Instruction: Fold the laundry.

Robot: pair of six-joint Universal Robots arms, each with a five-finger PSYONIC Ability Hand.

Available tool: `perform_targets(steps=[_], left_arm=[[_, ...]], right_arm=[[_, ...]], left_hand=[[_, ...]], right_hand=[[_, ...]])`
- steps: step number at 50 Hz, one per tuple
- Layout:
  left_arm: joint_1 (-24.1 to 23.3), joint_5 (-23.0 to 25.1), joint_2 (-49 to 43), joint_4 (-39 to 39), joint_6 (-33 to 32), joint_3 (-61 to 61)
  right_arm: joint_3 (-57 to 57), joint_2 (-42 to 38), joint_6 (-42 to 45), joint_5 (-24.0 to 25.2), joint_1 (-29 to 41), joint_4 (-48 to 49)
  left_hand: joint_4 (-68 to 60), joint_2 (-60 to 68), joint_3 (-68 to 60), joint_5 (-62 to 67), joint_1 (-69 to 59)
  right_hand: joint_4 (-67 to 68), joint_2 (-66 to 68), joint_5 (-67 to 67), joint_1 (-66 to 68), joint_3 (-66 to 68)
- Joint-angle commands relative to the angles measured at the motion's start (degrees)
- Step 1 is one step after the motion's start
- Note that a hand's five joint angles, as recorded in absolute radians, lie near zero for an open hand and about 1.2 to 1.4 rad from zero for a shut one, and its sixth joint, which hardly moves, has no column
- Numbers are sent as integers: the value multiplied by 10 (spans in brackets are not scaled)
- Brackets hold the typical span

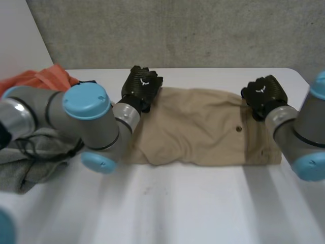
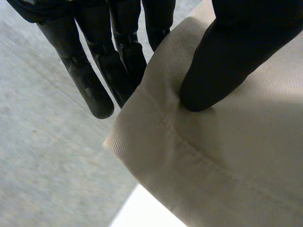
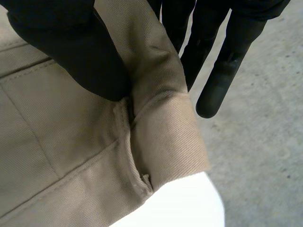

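White table [image 1: 203,203], with a grey, perhaps concrete, wall [image 1: 203,30] at its far edge

The garment [image 1: 203,129] is held up over the middle of the surface [image 1: 203,203], the left robot hand [image 1: 141,86] at its far left corner, the right robot hand [image 1: 264,94] at its far right corner. A pile of clothes [image 1: 43,79] lies to its left.

White worktop [image 1: 203,203]: tan garment [image 1: 203,127] held up by both hands, far-centre; orange cloth [image 1: 45,79] & grey cloth [image 1: 23,170] bunched at left.
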State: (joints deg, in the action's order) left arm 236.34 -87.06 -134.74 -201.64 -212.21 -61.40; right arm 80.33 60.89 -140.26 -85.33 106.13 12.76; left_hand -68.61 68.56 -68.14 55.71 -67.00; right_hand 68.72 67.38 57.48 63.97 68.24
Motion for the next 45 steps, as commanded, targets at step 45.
perform_targets(steps=[45], left_arm=[[8,4,122,-103,54,-201]], right_arm=[[84,31,23,-19,-132,-72]], left_hand=[[586,-586,581,-557,570]], right_hand=[[113,126,125,160,118]])
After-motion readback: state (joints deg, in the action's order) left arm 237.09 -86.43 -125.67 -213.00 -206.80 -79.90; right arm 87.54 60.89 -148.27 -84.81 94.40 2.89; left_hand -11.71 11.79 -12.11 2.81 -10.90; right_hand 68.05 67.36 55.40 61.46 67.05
